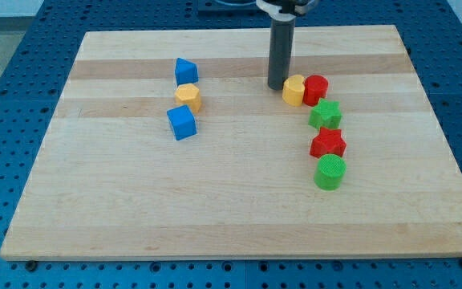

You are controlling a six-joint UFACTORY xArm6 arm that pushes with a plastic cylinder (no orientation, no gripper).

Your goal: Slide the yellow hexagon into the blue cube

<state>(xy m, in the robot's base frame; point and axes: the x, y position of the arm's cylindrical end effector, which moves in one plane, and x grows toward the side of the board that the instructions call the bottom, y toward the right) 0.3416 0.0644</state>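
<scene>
The yellow hexagon (188,97) sits at the board's upper left of centre. The blue cube (181,123) lies just below it, touching or nearly touching. A second blue block (186,71) of unclear shape sits just above the hexagon. My tip (277,86) stands on the board well to the right of these three, right beside the left side of another yellow block (294,91).
A red cylinder (315,89) touches the right-hand yellow block. Below it run a green star (325,116), a red star (327,144) and a green cylinder (330,172). The wooden board (215,201) lies on a blue perforated table.
</scene>
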